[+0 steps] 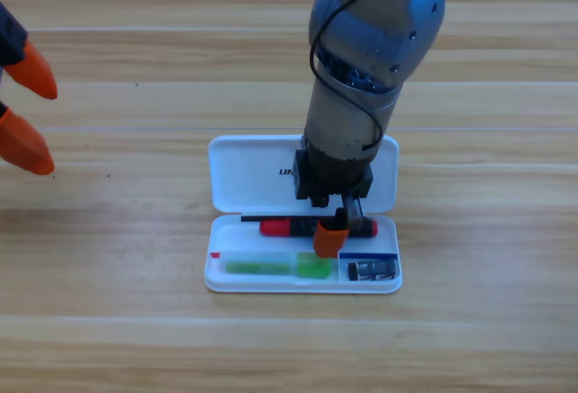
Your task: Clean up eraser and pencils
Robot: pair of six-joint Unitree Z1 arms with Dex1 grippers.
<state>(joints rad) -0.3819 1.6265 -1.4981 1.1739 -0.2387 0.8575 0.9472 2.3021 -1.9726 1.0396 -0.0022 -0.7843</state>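
The white case (237, 277) lies open at the table's middle, its lid (248, 176) folded back. A pale green pencil (271, 266) with a bright green end rests in the front slot. The red-ended black marker (284, 227) lies in the slot behind it. The dark eraser (373, 270) sits in the front right compartment. My right gripper (332, 235) points straight down over the marker's middle, one orange jaw covering it; whether it grips the marker is hidden. My left gripper (51, 131) waits at the left edge, open and holding nothing.
The right arm's grey body (370, 59) comes down from the top edge and covers part of the lid. Bare wooden table (470, 339) surrounds the case.
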